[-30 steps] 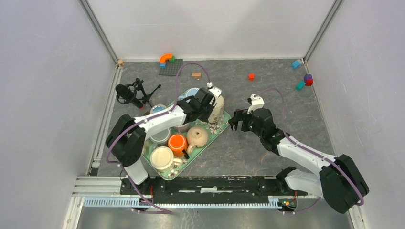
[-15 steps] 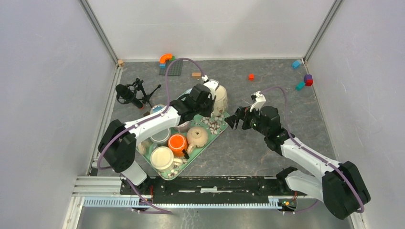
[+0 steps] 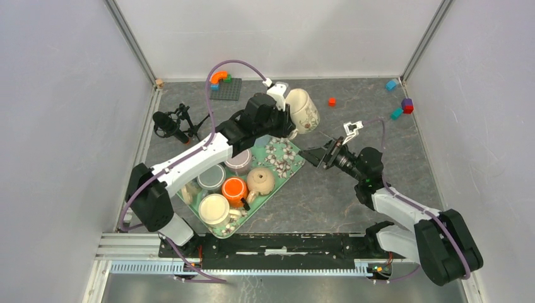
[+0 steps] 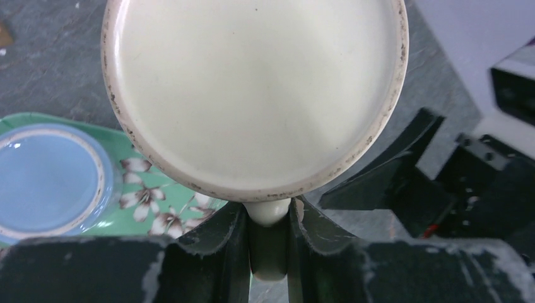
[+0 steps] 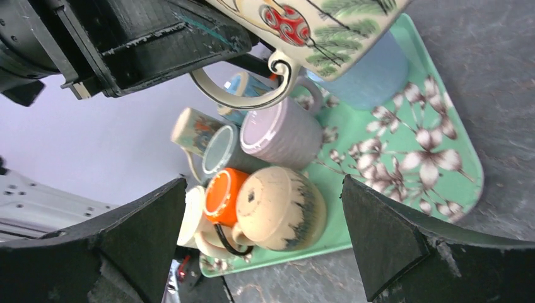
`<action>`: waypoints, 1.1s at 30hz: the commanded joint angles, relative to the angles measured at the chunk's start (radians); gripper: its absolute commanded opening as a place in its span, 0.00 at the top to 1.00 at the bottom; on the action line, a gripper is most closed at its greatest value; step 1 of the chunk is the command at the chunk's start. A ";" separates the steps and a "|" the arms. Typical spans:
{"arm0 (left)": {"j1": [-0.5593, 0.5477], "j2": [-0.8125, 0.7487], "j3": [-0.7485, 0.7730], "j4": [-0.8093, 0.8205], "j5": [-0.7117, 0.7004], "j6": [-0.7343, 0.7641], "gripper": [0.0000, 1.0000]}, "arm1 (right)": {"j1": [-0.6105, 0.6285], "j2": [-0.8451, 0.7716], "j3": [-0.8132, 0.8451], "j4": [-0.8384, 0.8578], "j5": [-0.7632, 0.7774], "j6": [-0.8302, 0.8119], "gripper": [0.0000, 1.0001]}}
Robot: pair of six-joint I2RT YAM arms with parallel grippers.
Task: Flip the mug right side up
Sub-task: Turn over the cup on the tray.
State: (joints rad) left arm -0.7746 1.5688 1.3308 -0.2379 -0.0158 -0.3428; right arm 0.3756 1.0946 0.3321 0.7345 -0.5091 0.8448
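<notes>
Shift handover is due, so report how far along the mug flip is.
Done: the left gripper is shut on the mug at its handle, and the mug is up off the green tray. In hand: the mug hangs tilted on its side, not upright, with the right gripper open beside it. Left: finish the turn and set the mug down on its base.

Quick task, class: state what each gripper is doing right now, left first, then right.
Left gripper: closed on the handle of the mug.
Right gripper: open, holding nothing.
</notes>
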 commanded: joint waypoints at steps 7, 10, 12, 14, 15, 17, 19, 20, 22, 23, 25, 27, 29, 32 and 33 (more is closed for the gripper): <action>0.001 -0.051 0.202 0.175 0.108 -0.117 0.98 | -0.052 0.225 -0.035 0.827 -0.108 0.431 0.02; 0.000 -0.042 0.227 0.179 0.123 -0.132 0.98 | -0.052 0.306 -0.007 0.958 -0.095 0.509 0.03; 0.000 -0.038 0.245 0.181 0.133 -0.142 0.98 | -0.053 0.361 0.022 1.038 -0.087 0.555 0.03; 0.000 -0.034 0.255 0.181 0.145 -0.152 0.98 | -0.053 0.406 0.050 1.105 -0.080 0.595 0.04; 0.000 -0.032 0.262 0.179 0.152 -0.155 0.98 | -0.053 0.422 0.060 1.129 -0.076 0.615 0.05; 0.000 -0.028 0.266 0.179 0.161 -0.166 0.98 | -0.052 0.445 0.087 1.167 -0.065 0.636 0.05; -0.001 -0.028 0.270 0.178 0.167 -0.174 0.98 | -0.053 0.449 0.108 1.178 -0.058 0.643 0.05; -0.002 -0.029 0.271 0.179 0.170 -0.178 0.98 | -0.052 0.445 0.115 1.183 -0.053 0.644 0.05; -0.001 -0.027 0.274 0.181 0.179 -0.185 0.98 | -0.053 0.434 0.125 1.187 -0.043 0.642 0.06; -0.002 -0.027 0.276 0.183 0.183 -0.189 0.98 | -0.052 0.424 0.129 1.183 -0.038 0.641 0.06; -0.005 -0.027 0.278 0.189 0.196 -0.202 0.98 | -0.051 0.413 0.136 1.184 -0.028 0.642 0.06; -0.009 -0.028 0.277 0.195 0.205 -0.214 0.98 | -0.051 0.407 0.145 1.187 -0.021 0.643 0.06; -0.015 -0.032 0.277 0.202 0.212 -0.223 0.98 | -0.050 0.406 0.158 1.187 -0.017 0.645 0.06; -0.021 -0.036 0.275 0.209 0.222 -0.236 0.98 | -0.050 0.404 0.173 1.223 -0.003 0.660 0.07; -0.022 -0.036 0.274 0.210 0.226 -0.240 0.98 | -0.049 0.400 0.179 1.223 -0.001 0.660 0.08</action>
State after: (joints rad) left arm -0.7815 1.5753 1.5249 -0.2321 0.1570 -0.5274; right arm 0.3260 1.5257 0.4629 1.4807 -0.5388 1.4872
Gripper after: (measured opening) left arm 0.287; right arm 0.930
